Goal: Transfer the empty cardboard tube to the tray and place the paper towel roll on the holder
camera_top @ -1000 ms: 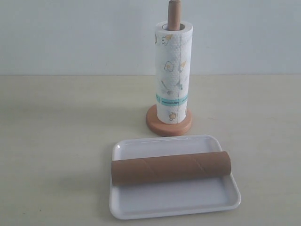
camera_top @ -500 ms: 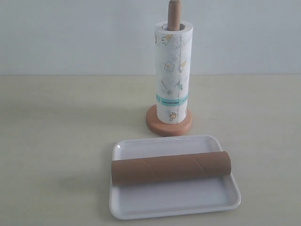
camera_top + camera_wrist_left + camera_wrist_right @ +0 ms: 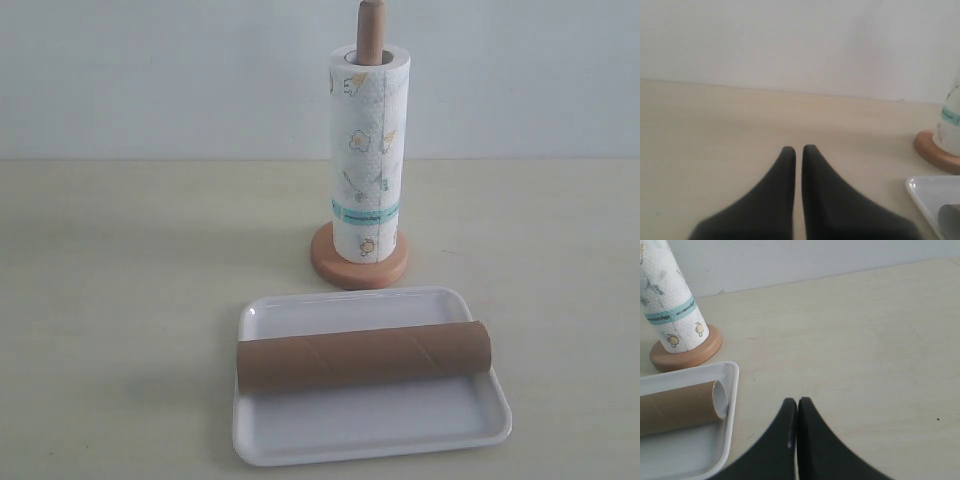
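Note:
The brown cardboard tube (image 3: pixel 364 356) lies on its side across the white tray (image 3: pixel 370 425) near the table's front. Behind it the white printed paper towel roll (image 3: pixel 367 150) stands upright on the wooden holder (image 3: pixel 359 266), whose pole top (image 3: pixel 370 30) pokes out above the roll. In the right wrist view the tube's open end (image 3: pixel 719 400), the tray (image 3: pixel 700 450), the roll (image 3: pixel 670 305) and the holder base (image 3: pixel 687 355) all show. My right gripper (image 3: pixel 797 401) is shut and holds nothing, over bare table beside the tray. My left gripper (image 3: pixel 798 148) is shut and holds nothing, away from the tray corner (image 3: pixel 932 192).
A pale wall (image 3: pixel 150 70) rises behind the beige table (image 3: pixel 110 280). Neither arm shows in the exterior view. In the left wrist view the holder base (image 3: pixel 935 150) and the roll's lower edge (image 3: pixel 950 125) sit at the frame's side.

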Available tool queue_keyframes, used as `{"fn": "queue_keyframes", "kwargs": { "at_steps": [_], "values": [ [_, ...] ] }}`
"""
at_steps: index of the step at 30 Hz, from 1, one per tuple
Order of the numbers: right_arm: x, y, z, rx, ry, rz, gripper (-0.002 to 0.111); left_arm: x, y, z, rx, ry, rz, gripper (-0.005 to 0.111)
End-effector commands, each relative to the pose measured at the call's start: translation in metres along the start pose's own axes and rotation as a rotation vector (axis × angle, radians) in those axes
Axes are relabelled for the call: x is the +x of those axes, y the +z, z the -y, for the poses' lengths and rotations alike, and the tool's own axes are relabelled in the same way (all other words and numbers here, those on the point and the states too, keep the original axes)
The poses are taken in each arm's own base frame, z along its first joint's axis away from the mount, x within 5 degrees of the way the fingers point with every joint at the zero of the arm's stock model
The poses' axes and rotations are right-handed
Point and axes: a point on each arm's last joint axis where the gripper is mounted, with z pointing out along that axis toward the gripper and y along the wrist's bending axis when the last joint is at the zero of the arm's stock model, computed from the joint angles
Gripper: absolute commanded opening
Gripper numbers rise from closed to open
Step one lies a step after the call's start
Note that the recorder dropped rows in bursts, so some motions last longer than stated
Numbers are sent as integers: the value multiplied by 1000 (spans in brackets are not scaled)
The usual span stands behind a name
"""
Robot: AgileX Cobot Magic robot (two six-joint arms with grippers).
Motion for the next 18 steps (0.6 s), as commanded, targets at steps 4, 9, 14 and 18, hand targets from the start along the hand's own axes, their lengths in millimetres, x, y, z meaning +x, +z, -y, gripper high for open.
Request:
{"fn": "queue_keyframes", "kwargs": {
  "at_steps": [4,9,14,18],
  "values": [
    [-1,0,0,2,-9,15,0,9,0,-5,-58,-15,-89,4],
    [-1,0,0,2,-9,15,0,9,0,-5,-58,-15,-89,4],
    [-1,0,0,2,-9,15,0,9,0,-5,-58,-15,-89,4],
    [-1,0,0,2,-9,15,0,9,0,-5,-58,-15,-89,4]
  ]
}}
